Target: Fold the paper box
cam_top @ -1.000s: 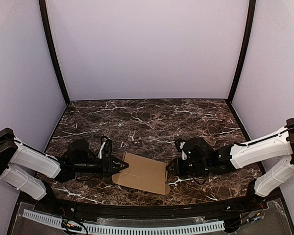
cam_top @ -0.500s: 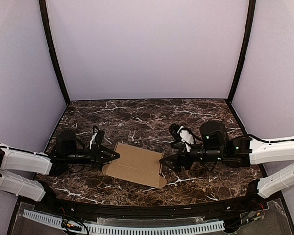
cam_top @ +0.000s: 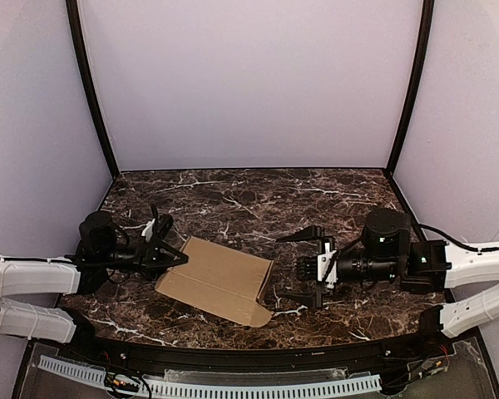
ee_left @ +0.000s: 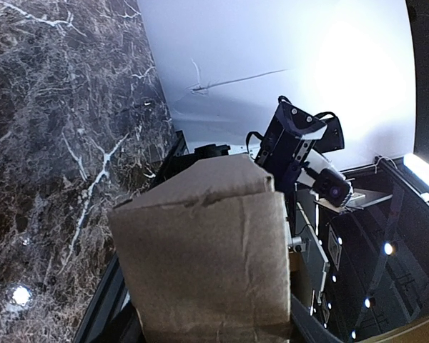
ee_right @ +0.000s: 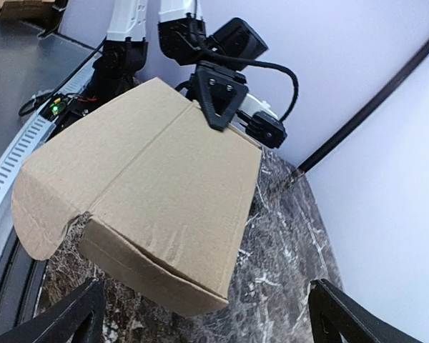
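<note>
Top view, read from left to right, all places taken from the paper box.

Left of the box: my left arm (cam_top: pixel 33 278) lies low along the desk (cam_top: pixel 258 195), reaching in toward the box's left end. My left claw (cam_top: pixel 173 252) pinches the left edge of the paper box (cam_top: pixel 220 278). In the right wrist view one black finger sits on top of the cardboard at that far edge. In the left wrist view brown card fills the space right in front of the camera.

Centre: the paper box is a plain brown folded-up box with one lengthwise crease across its top face. A rounded flap sits at its corner nearest the arm bases. It is held up above the dark marbled desk, set askew, its long sides running from far left to near right. The pinched end is raised off the desk.

Right of the box: my right claw (cam_top: pixel 283 266) faces the box's right edge, spread wide and holding nothing. It stands just beside the edge, not touching. Its fingers (ee_right: pixel 71 318) show at the two bottom corners of the right wrist view, with the box between and beyond them. My right arm (cam_top: pixel 474 262) stretches away to the right of the box.
</note>
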`<action>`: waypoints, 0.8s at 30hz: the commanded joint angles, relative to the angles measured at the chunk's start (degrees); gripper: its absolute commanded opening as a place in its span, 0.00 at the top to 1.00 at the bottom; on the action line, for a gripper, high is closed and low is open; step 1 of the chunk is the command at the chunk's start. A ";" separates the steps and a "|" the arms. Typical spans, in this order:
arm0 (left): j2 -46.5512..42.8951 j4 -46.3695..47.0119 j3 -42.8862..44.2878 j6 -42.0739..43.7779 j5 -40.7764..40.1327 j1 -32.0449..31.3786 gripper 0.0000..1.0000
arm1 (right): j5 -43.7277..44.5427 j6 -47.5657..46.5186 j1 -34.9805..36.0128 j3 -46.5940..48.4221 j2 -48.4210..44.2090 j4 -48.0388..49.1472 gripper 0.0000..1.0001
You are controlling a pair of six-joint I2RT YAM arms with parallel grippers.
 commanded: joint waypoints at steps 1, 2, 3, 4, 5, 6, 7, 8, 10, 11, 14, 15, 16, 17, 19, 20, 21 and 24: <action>-1.78 4.88 1.80 -4.85 5.58 0.44 0.60 | 10.91 -19.36 5.99 -0.96 0.12 6.66 0.01; -2.03 5.15 2.00 -5.81 6.43 0.48 0.60 | 12.96 -22.63 7.27 -1.42 -0.13 8.37 0.01; -2.20 5.07 2.10 -6.17 6.80 0.50 0.60 | 14.58 -25.69 8.42 -1.64 -0.18 9.50 0.01; -2.44 4.80 2.27 -6.71 7.37 0.52 0.60 | 16.25 -28.22 9.42 -1.79 -0.03 10.53 0.01; -2.54 4.69 2.37 -6.98 7.58 0.52 0.60 | 18.02 -31.06 10.57 -2.02 0.24 11.55 0.01; -2.84 4.79 2.49 -7.35 7.87 0.53 0.61 | 19.47 -33.81 11.77 -2.43 0.53 12.61 0.01; -3.00 4.82 2.57 -7.47 8.01 0.53 0.61 | 21.08 -36.61 12.89 -2.94 0.90 14.02 0.02; -3.35 4.73 2.78 -7.67 8.22 0.53 0.61 | 22.54 -39.26 13.98 -3.58 1.35 15.45 0.01; -3.92 4.66 3.08 -7.98 8.66 0.53 0.61 | 25.04 -43.61 15.81 -4.69 2.27 17.64 0.01; -4.11 4.39 3.17 -8.05 8.80 0.57 0.61 | 26.19 -45.36 16.70 -5.32 2.74 18.78 0.01; -5.41 3.70 3.38 -8.11 9.62 0.52 0.62 | 29.12 -49.45 19.03 -6.64 4.46 22.10 0.01; -5.83 3.15 3.37 -7.59 9.72 0.52 0.62 | 30.30 -50.37 20.16 -6.85 5.09 23.02 0.02; -6.58 1.47 3.53 -7.15 9.81 0.53 0.62 | 31.02 -51.17 20.90 -7.01 5.60 24.65 0.02; -6.90 0.46 3.70 -6.03 9.77 0.53 0.62 | 32.01 -52.77 21.61 -7.29 6.39 26.88 0.01; -7.89 -1.73 4.06 -5.18 9.59 0.53 0.62 | 34.42 -55.85 22.59 -7.46 8.48 30.36 0.01; -8.03 -2.08 4.01 -5.11 9.56 0.53 0.62 | 35.55 -56.85 23.00 -7.17 10.11 31.53 0.01; -8.25 -2.15 3.99 -5.02 9.55 0.53 0.62 | 36.29 -57.74 23.29 -6.87 11.11 32.64 0.01; -8.49 -2.61 3.42 -4.52 9.64 0.53 0.62 | 36.99 -59.60 23.56 -5.93 13.16 35.54 0.01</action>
